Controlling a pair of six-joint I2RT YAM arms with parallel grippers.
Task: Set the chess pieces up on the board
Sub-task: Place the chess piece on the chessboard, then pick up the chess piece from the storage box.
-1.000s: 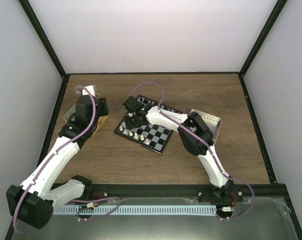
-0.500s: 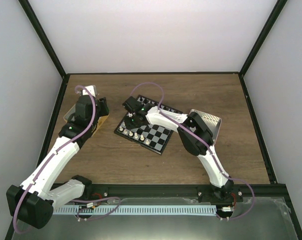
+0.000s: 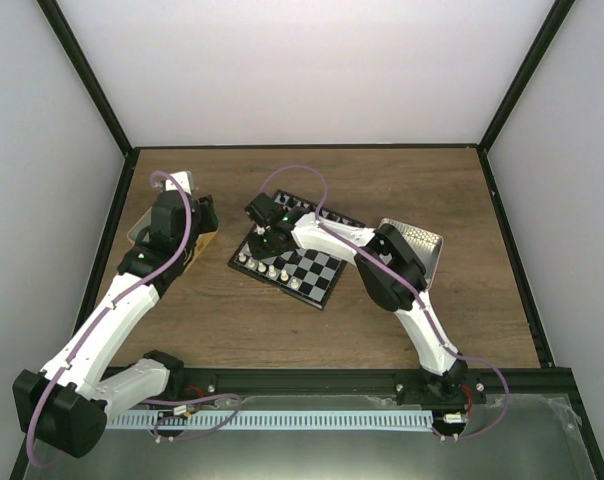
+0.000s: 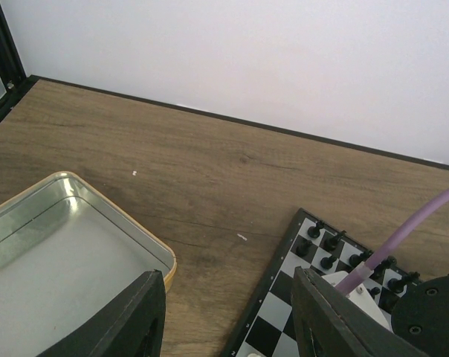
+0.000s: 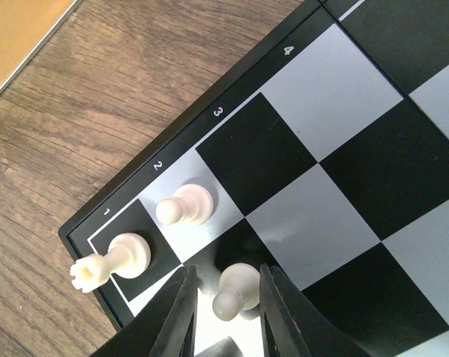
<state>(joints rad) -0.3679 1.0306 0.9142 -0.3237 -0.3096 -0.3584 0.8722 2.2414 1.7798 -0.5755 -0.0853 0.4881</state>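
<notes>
The board (image 3: 322,275) lies mid-table, with black pieces (image 3: 302,207) along its far edge and white pieces (image 3: 267,266) along its near left edge. My right gripper (image 3: 265,240) hangs over the board's left corner. In the right wrist view its jaws (image 5: 226,279) are open around a white pawn (image 5: 238,290) that stands on the board (image 5: 373,171), with a gap on the left side. A second pawn (image 5: 183,206) and a white rook (image 5: 113,260) stand beside it. My left gripper (image 3: 197,225) is open and empty (image 4: 226,277) between the tin and the board (image 4: 284,297).
A yellow-sided metal tin (image 4: 53,253) lies at the left under my left arm (image 3: 137,235). A metal lid (image 3: 427,245) lies right of the board, under my right arm. Black pieces (image 4: 321,242) line the board's far rows.
</notes>
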